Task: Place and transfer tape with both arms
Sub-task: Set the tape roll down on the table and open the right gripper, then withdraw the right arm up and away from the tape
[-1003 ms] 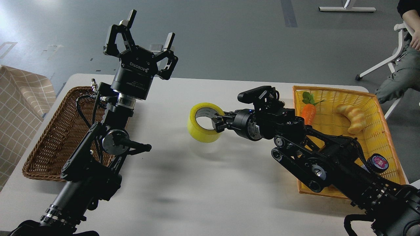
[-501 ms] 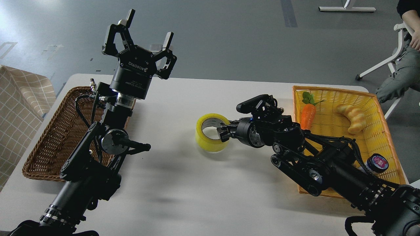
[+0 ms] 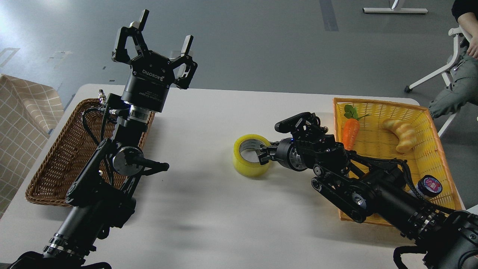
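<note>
The tape (image 3: 247, 167), a yellow ring with a pale core, sits low at the middle of the white table (image 3: 209, 216), at or just above its top, opening facing up. My right gripper (image 3: 262, 154) reaches in from the right and is shut on the roll's right wall, one finger inside the ring. My left gripper (image 3: 164, 30) is open and empty, raised high with its fingers pointing up, over the far left of the table and well apart from the tape.
A brown wicker basket (image 3: 56, 160) lies at the left behind my left arm. A yellow basket (image 3: 429, 142) at the right holds a carrot (image 3: 351, 130), a croissant-shaped bread (image 3: 401, 134) and a small round pink-labelled item (image 3: 430, 185). A seated person (image 3: 457, 87) is at the far right.
My right gripper has carried the tape down and to the right, toward the table top. My left gripper has shifted slightly left and stays open.
</note>
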Available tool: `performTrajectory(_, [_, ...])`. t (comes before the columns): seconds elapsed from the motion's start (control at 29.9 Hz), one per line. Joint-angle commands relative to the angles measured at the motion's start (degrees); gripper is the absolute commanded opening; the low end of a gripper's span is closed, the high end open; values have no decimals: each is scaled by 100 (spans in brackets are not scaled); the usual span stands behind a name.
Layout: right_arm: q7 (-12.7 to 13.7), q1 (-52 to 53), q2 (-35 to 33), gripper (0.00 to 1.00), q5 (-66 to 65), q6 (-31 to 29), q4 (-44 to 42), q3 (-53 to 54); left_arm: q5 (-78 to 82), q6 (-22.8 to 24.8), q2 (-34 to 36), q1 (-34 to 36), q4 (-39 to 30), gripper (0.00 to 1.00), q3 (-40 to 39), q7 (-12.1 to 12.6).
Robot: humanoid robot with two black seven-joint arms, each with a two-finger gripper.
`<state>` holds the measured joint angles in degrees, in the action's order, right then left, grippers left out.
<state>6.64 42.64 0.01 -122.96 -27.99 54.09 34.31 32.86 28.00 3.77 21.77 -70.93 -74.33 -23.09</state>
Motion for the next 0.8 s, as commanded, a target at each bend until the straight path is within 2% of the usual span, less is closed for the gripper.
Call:
performTrajectory(0.0, [-5, -19, -1, 66, 35, -1, -65, 40, 1, 0, 1, 3, 1, 98, -2, 6])
performTrajectory(0.07, [-5, -19, -1, 82, 88, -1, -74, 101, 1, 0, 1, -6, 1, 98, 6, 6])
performTrajectory(0.2, [-13, -28, -1, 92, 289, 222, -57, 93, 1, 0, 1, -6, 1, 98, 6, 6])
performTrajectory(0.33, [-5, -19, -1, 95, 808, 749, -22, 171, 1, 0, 1, -6, 1, 98, 6, 6])
performTrajectory(0.47, [4, 51, -1, 96, 853, 900, 188, 846, 10, 0, 1, 3, 1, 98, 15, 6])
performTrajectory(0.64, [22, 165, -1, 99, 1027, 821, 653, 1945, 18, 0, 62, 12, 1, 98, 33, 15])
performTrajectory(0.77, [22, 280, -1, 99, 2185, 471, 1286, 2500, 36, 0, 220, 12, 1, 98, 42, 67])
